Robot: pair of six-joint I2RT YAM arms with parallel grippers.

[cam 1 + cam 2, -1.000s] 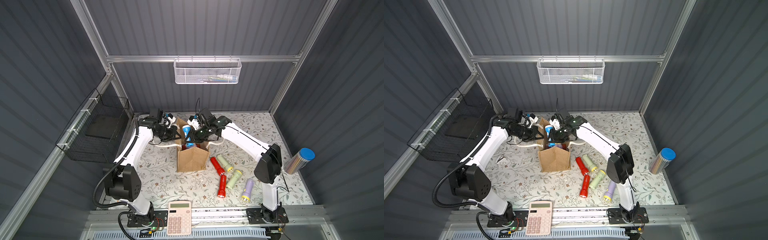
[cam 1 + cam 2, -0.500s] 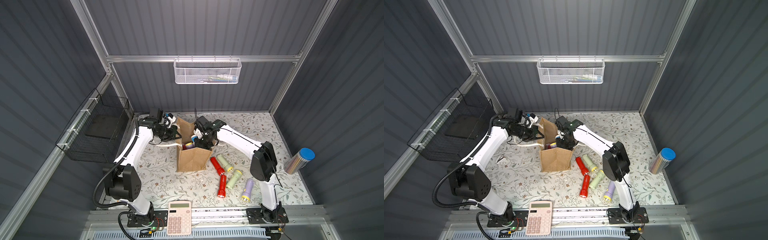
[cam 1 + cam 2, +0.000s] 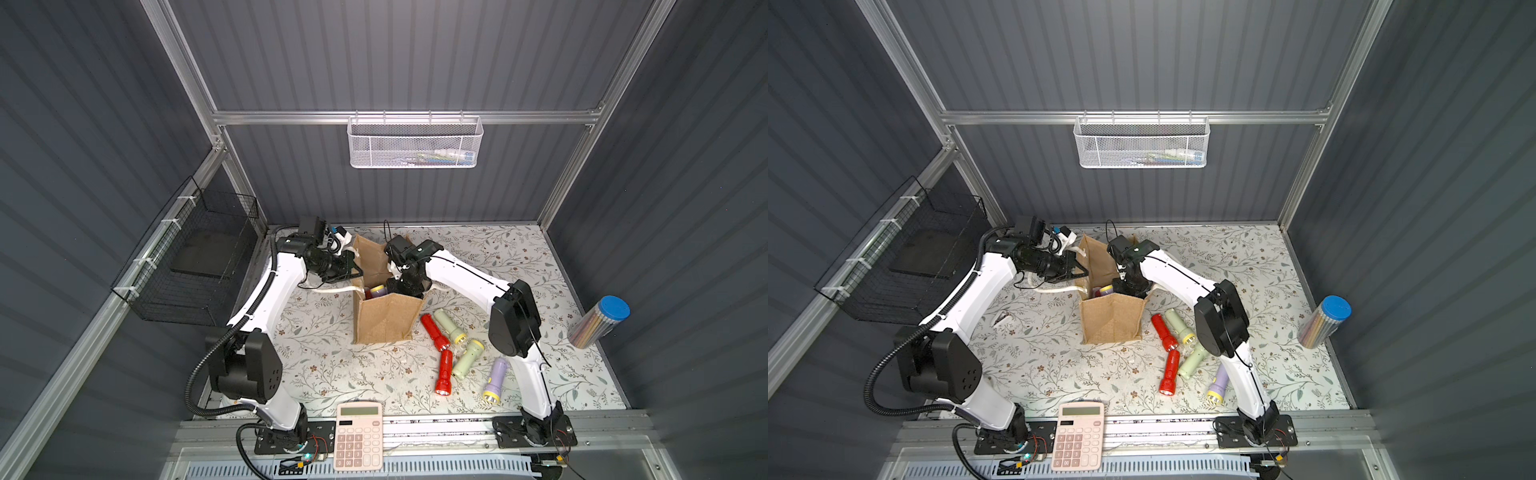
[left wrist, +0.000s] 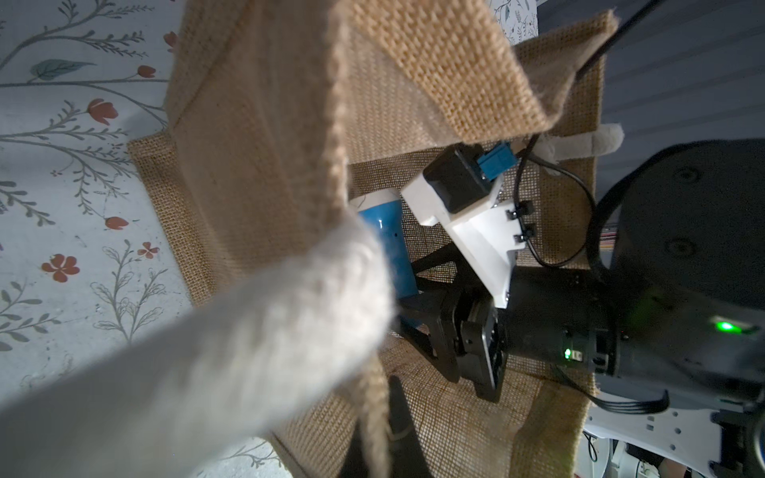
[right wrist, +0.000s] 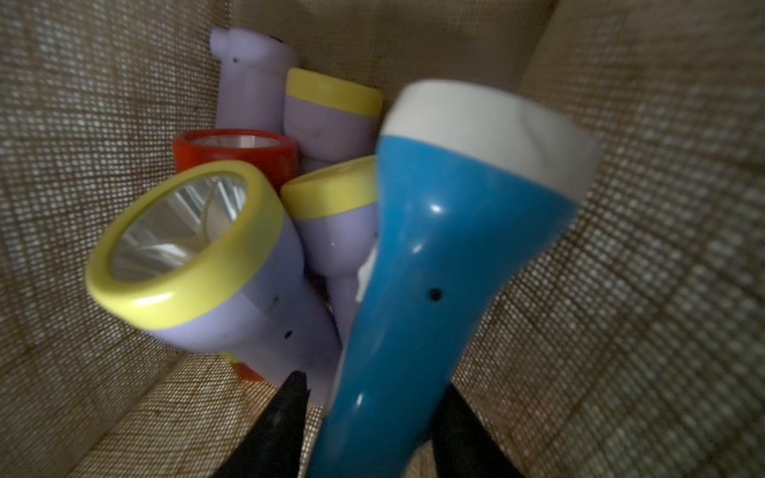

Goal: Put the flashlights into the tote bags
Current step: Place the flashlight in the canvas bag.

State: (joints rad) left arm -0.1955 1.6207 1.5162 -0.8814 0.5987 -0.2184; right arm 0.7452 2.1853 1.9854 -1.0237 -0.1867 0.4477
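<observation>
Blue flashlight [image 5: 434, 269] inside jute bag [image 3: 384, 320] (white-rimmed head)

The right gripper [image 5: 370, 397] fills the mouth of the boxy tan jute bag [image 3: 384, 320], packed with lilac, red and blue plastic flashlights [image 5: 265, 289], while five loose flashlights [image 3: 444, 370] clutter the floral mat [image 3: 324, 374] to its right and open mat lies near-left.

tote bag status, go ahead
Left claw shut on tote bag, holding it open. Right claw open around blue flashlight inside bag. Right claw blocking the mouth.

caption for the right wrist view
Blue flashlight in the open right gripper inside the jute tote bag, beside lilac flashlights
</observation>
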